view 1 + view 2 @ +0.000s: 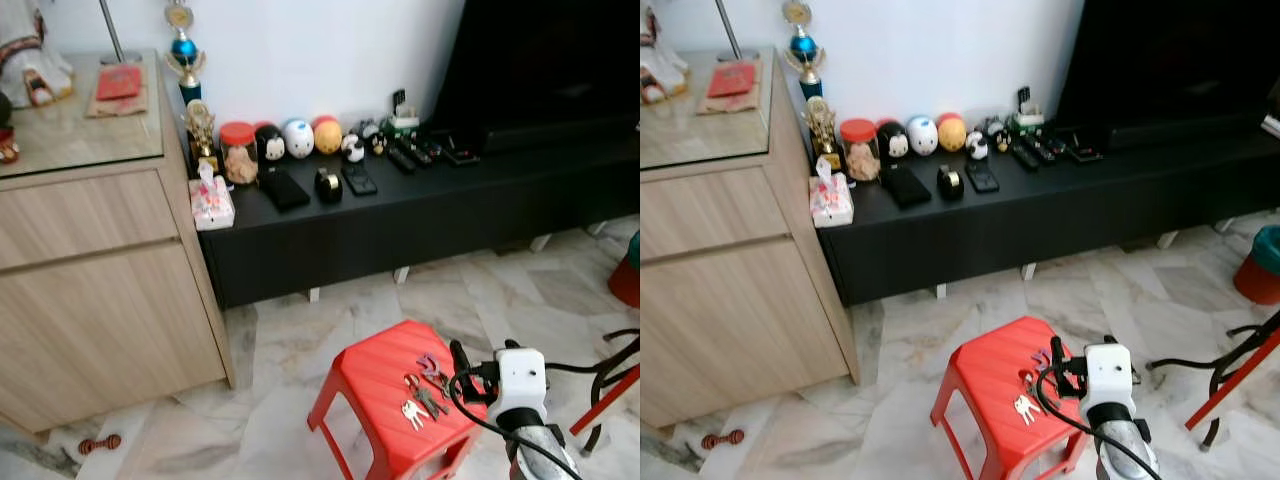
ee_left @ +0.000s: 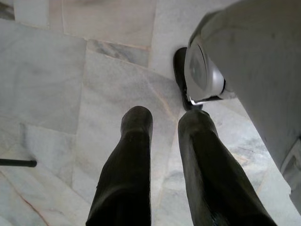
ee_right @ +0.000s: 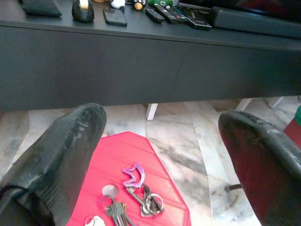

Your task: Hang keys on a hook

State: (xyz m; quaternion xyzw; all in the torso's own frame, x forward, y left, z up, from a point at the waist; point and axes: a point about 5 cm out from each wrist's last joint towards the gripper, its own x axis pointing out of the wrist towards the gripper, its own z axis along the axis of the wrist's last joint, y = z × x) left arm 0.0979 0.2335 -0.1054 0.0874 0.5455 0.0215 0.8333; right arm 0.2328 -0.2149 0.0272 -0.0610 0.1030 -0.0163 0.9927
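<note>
A bunch of keys [image 1: 425, 392] with a purple tag and silver rings lies on top of a small red plastic stool [image 1: 372, 378] on the marble floor. My right gripper [image 1: 483, 352] is at the stool's right edge, just beside the keys and slightly above them. In the right wrist view it [image 3: 162, 117] is open wide, with the keys [image 3: 132, 202] lying low between its black fingers [image 3: 70, 136], untouched. My left gripper [image 2: 165, 117] hangs idle, pointing at the floor, fingers a little apart and holding nothing.
A low black console [image 1: 420, 215] with remotes, phones and small figurines runs along the wall behind the stool. A wooden cabinet [image 1: 100, 300] stands at the left. Red metal legs and black cables [image 1: 610, 385] sit at the right, near a red bin [image 1: 1260, 270].
</note>
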